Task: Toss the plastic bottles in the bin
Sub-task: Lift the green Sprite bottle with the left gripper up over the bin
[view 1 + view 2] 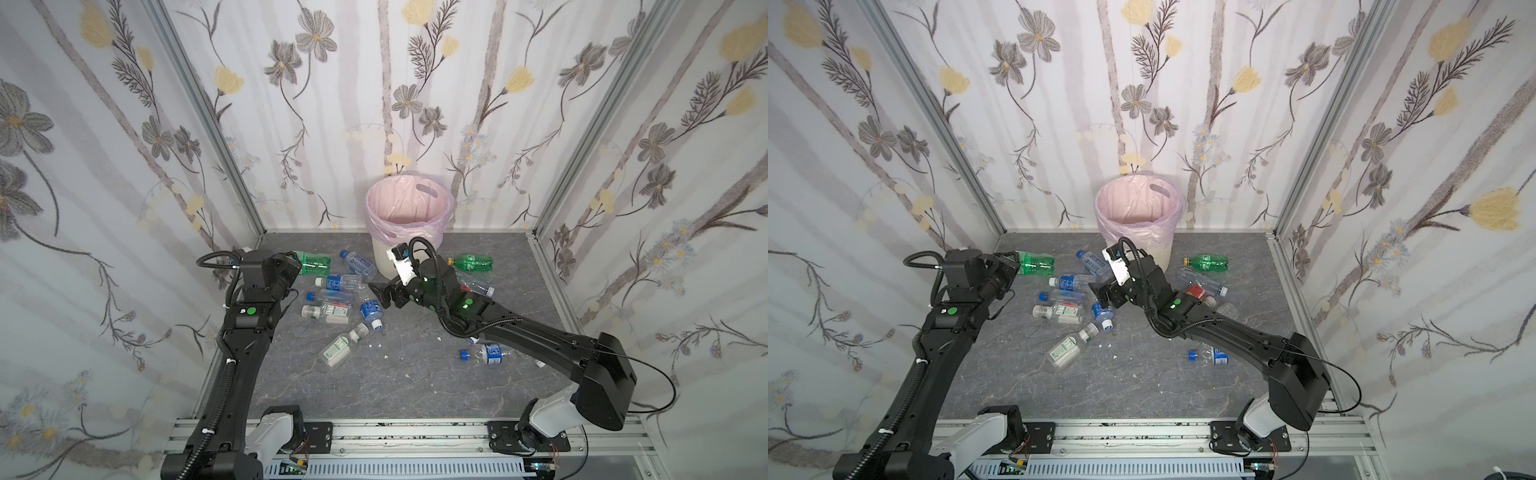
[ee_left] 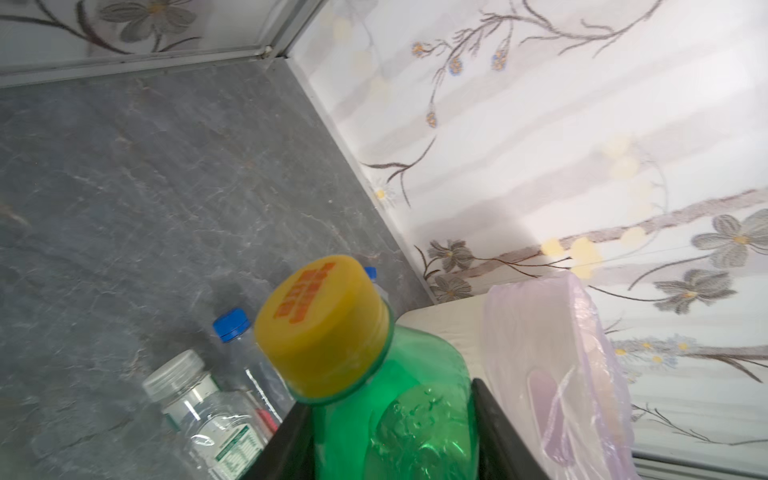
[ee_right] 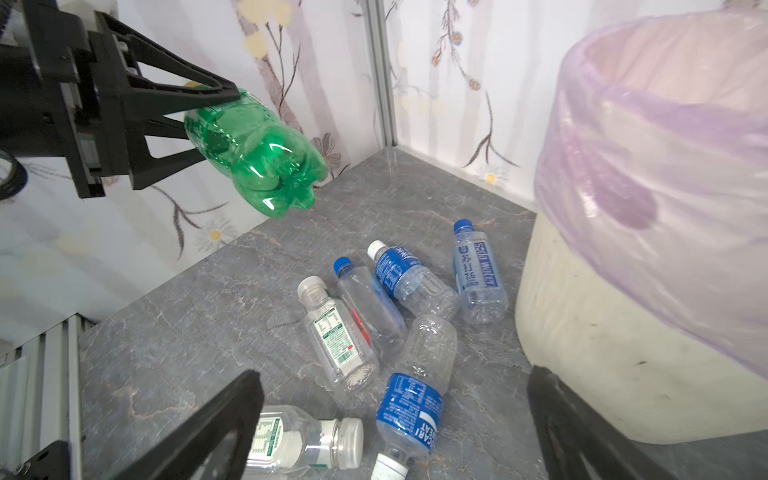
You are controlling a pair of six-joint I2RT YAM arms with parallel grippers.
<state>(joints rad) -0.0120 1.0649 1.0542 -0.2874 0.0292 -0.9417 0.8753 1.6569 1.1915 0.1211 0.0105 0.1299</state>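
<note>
My left gripper is shut on a green plastic bottle with a yellow cap, held off the floor to the left of the bin. The bin is cream with a pale pink bag and stands at the back wall. My right gripper hangs open above a blue-labelled bottle in a cluster of several clear bottles lying on the grey floor. Nothing is between its fingers.
A second green bottle lies right of the bin, with a clear one beside it. A white-labelled bottle lies nearer the front. Another blue-capped bottle sits under my right forearm. Flowered walls close three sides.
</note>
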